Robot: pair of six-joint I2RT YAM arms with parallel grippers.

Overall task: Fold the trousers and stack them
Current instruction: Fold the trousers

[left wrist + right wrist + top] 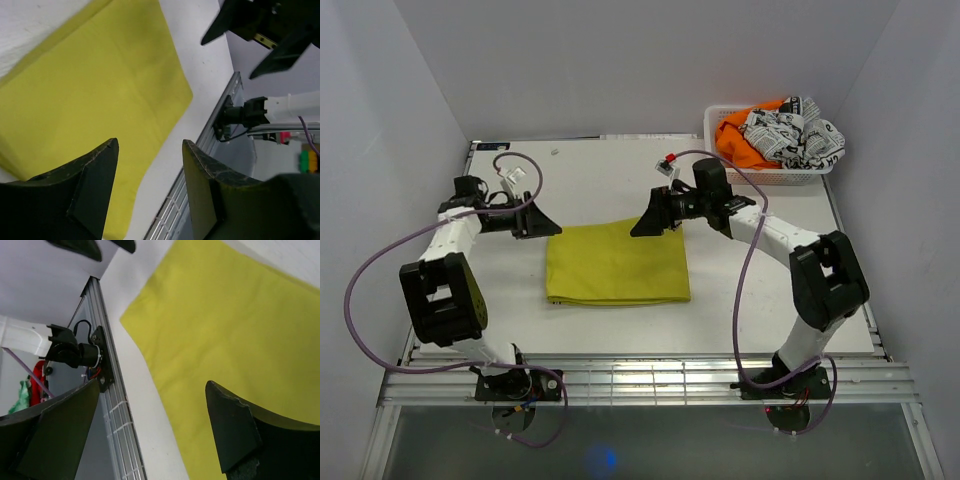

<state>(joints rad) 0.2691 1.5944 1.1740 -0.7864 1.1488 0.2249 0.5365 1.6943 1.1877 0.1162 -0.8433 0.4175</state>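
While your left tool (pixel 544 220) and right tool (pixel 644 216) gape empty, pinch the seemingly soft, light trousers (pixel 617 263) at edge corners.

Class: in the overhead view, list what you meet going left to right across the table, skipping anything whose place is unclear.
left gripper → trousers → white basket. The right gripper is left out because it overlaps the trousers.

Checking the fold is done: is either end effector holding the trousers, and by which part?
Nothing is held. The left end effector and right end effector are open; the trousers lie free.
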